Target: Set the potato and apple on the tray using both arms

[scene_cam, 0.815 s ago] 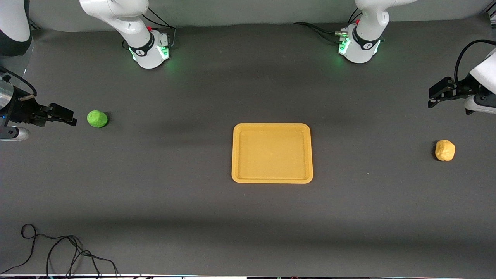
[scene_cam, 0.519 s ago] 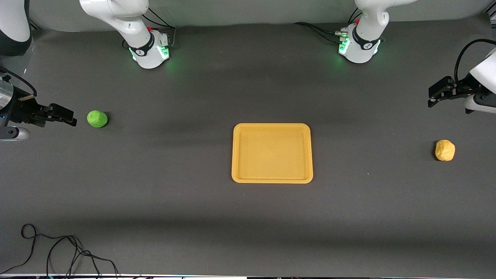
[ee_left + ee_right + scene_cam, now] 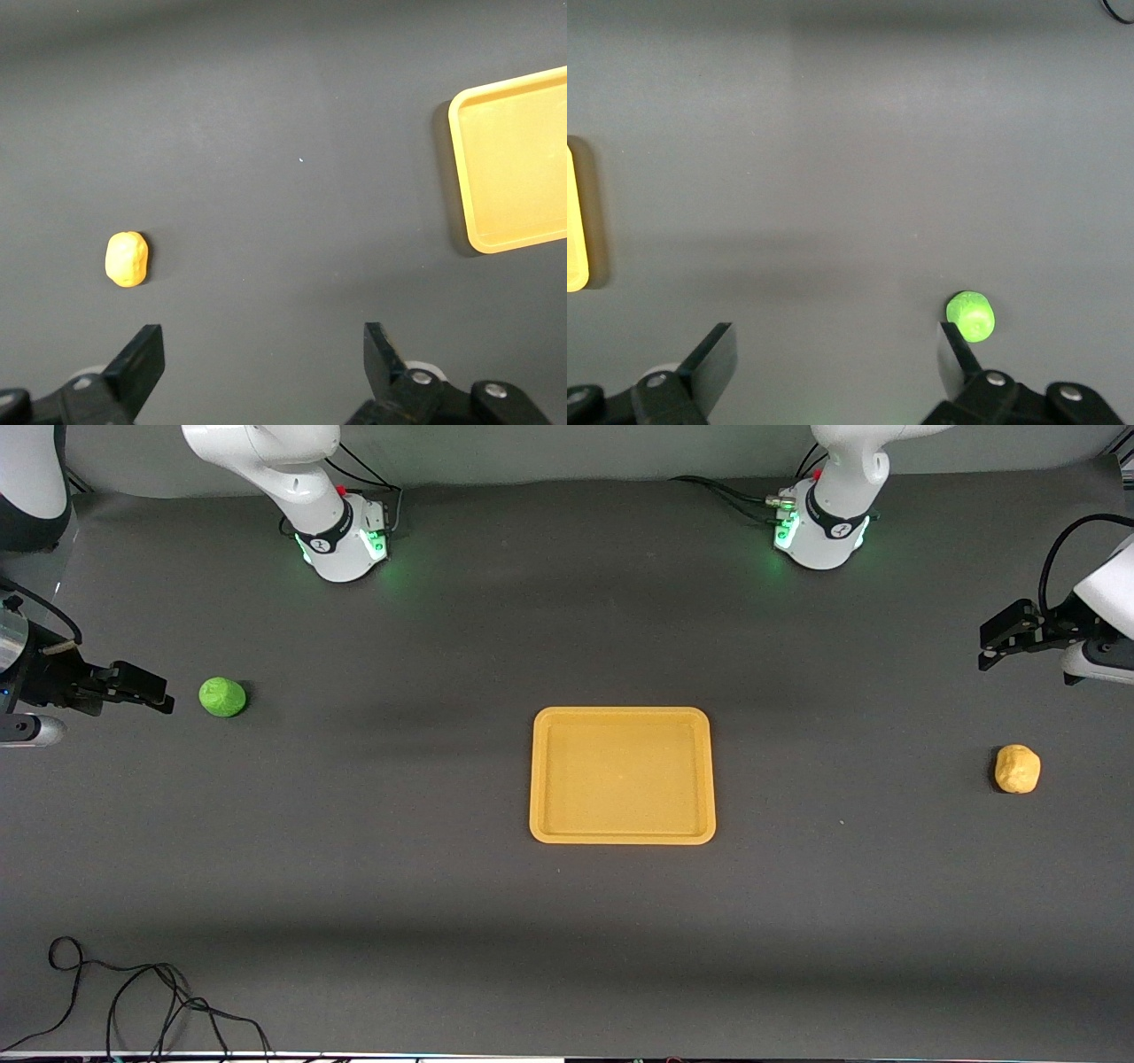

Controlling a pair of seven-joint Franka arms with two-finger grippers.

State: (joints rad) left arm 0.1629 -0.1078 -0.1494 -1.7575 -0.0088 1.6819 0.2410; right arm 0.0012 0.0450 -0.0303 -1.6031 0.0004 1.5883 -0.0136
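1. At the right arm's end of the desk (image 3: 372, 921): right gripper (image 3: 166, 696), up in the air just beside the apple (image 3: 222, 696). Jaws spread wide, holding nothing, touching nothing. In the right wrist view the gripper (image 3: 837, 354) shows bare desk between its fingers (image 3: 716, 356), the apple (image 3: 971, 316) just past one fingertip.
2. At the left arm's end: left gripper (image 3: 985, 648), up over bare desk, well apart from the potato (image 3: 1017, 768). Jaws spread wide, empty. In the left wrist view the gripper (image 3: 264, 359) frames bare desk; the potato (image 3: 127, 258) lies near one finger (image 3: 142, 359), apart from it.
3. Apple: green roundish lump, resting on the desk, farther from the front camera than the tray (image 3: 622, 837). No clear long axis.
4. Potato: yellow-tan oval, resting on the desk, level with the tray. Long axis runs roughly toward and away from the front camera.
5. Tray: orange-yellow, mid-desk, nothing on it; a corner (image 3: 469, 239) shows in the left wrist view, an edge (image 3: 574, 221) in the right wrist view.
6. Surroundings: black cable (image 3: 133, 1001) coiled at the desk's near edge, right arm's end. Nothing lies between either item and the tray.
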